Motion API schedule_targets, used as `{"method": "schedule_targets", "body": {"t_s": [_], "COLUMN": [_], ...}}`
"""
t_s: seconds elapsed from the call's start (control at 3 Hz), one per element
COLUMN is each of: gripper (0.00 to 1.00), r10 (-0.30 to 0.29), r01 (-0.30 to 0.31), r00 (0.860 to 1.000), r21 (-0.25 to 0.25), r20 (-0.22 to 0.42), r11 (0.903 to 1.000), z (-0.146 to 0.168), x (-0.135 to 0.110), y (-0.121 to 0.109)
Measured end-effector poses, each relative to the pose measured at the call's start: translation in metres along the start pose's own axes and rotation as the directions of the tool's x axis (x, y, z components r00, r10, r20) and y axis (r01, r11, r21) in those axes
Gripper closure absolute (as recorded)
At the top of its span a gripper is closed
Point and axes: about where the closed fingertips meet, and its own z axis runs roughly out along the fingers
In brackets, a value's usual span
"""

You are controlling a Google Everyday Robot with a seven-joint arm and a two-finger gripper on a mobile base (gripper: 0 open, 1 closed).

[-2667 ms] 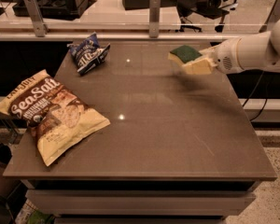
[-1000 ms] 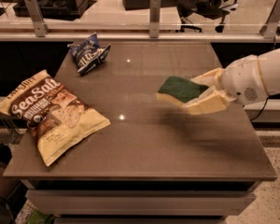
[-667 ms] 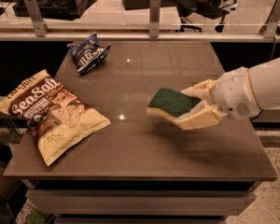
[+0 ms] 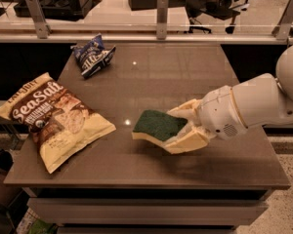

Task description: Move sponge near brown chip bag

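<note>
The sponge [image 4: 155,125], dark green on top with a pale yellow body, is held between the cream fingers of my gripper [image 4: 181,128], just above the middle of the table. The gripper comes in from the right on a white arm. The brown chip bag [image 4: 52,118], brown and cream-yellow with "Sea Salt" lettering, lies flat at the table's left side, overhanging the left edge. The sponge is a short way to the right of the bag's nearest corner, apart from it.
A small blue and white snack bag [image 4: 93,56] lies at the back left of the brown table [image 4: 151,77]. A rail with metal posts [image 4: 162,14] runs behind the table. The table's front edge is close below the sponge.
The gripper has carried the sponge from the back right of the table forward and leftward, toward the brown chip bag, and lower toward the tabletop.
</note>
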Motion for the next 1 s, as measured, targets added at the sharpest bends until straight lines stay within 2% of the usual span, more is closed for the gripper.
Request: {"method": "schedule_targets", "body": {"t_s": [0.33, 1.0], "gripper": [1.00, 1.00], "r10": [-0.005, 0.025], "r01": [0.005, -0.023], "r00": [1.000, 1.000], "r21": [-0.042, -0.110], "r20": [0.004, 0.018], "r11": [0.9991, 0.9937], "z": [0.021, 0.071], "x": [-0.009, -0.032], "y": [0.008, 0.014]}}
